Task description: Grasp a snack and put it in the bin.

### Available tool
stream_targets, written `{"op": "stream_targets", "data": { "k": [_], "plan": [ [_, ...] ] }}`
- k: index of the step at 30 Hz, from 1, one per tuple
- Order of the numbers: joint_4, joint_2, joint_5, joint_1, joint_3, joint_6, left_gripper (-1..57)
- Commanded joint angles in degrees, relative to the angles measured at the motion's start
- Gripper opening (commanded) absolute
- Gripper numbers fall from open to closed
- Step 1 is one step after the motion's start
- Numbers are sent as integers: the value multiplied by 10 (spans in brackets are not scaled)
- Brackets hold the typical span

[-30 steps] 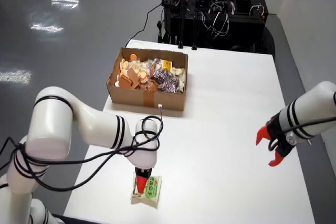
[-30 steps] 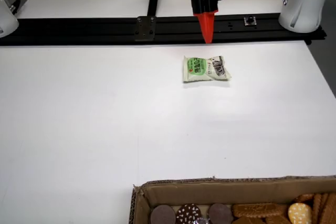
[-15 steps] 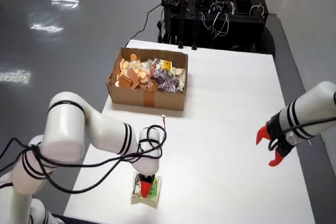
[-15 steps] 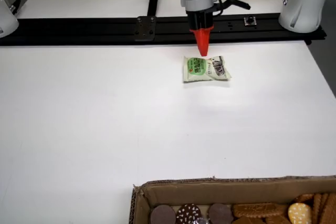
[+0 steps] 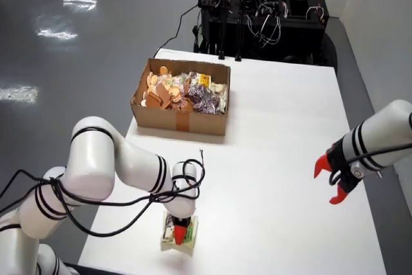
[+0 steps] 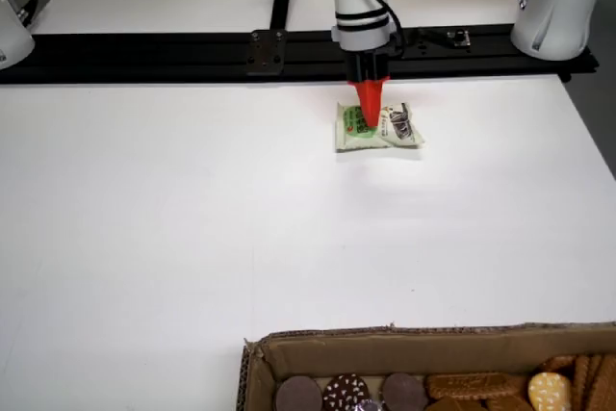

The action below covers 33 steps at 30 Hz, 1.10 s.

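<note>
A green and white snack packet [image 5: 187, 238] lies flat near the table's front edge in the view from behind the arms. The working arm's red-fingered gripper [image 5: 181, 233] points straight down onto it, fingers drawn together at the packet. In the view from the box side, the same gripper [image 6: 367, 122] tapers to a closed tip pressed into the left half of the snack packet [image 6: 395, 130], which rests on the white table. The cardboard bin [image 5: 180, 121] stands further back on the table, holding several cookies and wrapped snacks; its near rim [image 6: 433, 339] shows at the bottom of the box-side view.
A second arm with open red fingers [image 5: 333, 181] hangs still over the table's right side in the view from behind the arms. A black rail [image 6: 144, 45] runs along the table edge behind the packet. Black equipment racks [image 5: 264, 11] stand beyond the table.
</note>
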Motion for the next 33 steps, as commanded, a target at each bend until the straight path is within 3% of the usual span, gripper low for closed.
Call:
{"op": "stream_targets", "data": {
  "k": [1, 11, 23, 33],
  "plan": [
    [1, 6, -12, 4, 0, 0, 489],
    [1, 24, -33, 11, 0, -1, 466],
    [3, 30, -49, 15, 0, -1, 328],
    [0, 32, -46, 7, 0, -1, 160]
  ]
}}
